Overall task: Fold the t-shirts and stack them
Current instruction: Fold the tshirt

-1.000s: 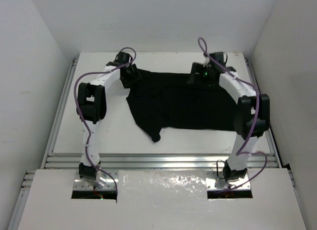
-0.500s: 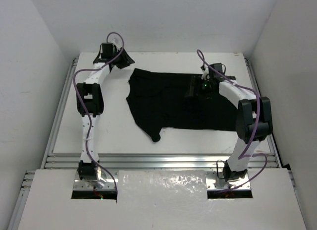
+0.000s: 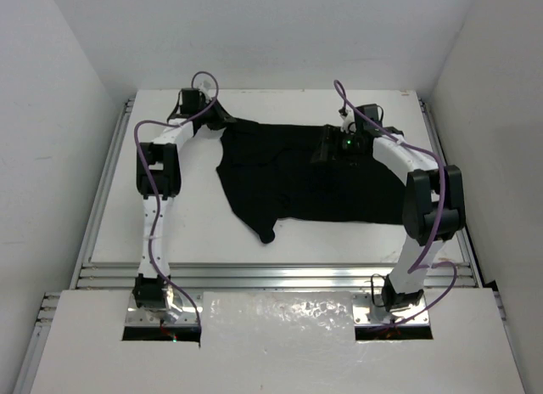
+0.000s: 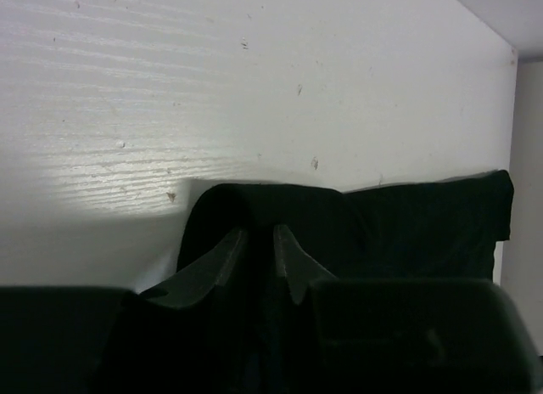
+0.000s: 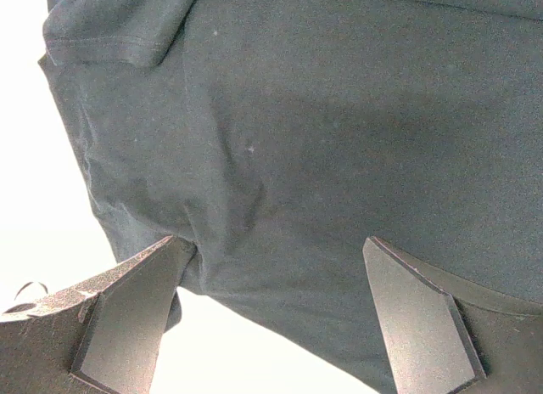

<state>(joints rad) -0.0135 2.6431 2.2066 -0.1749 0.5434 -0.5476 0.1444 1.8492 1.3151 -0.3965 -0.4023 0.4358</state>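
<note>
A black t-shirt (image 3: pixel 314 177) lies spread across the far half of the white table, one sleeve (image 3: pixel 265 233) pointing toward the near side. My left gripper (image 3: pixel 224 122) is at the shirt's far left corner. In the left wrist view its jaws (image 4: pixel 260 231) stand nearly together on a raised hump of the black t-shirt (image 4: pixel 407 224). My right gripper (image 3: pixel 327 148) hovers over the middle of the shirt. It is open (image 5: pixel 271 241), fingers wide apart, over the t-shirt (image 5: pixel 339 114) just below, whose hem crosses between them.
The white table (image 3: pixel 187 224) has aluminium rails (image 3: pixel 106 190) along its left and near sides. White walls close in the back and both sides. Purple cables loop off both arms.
The left gripper swung out toward the table's far left corner, came back to the shirt's corner, and its jaws closed in. The right gripper shifted slightly left and stayed open.
</note>
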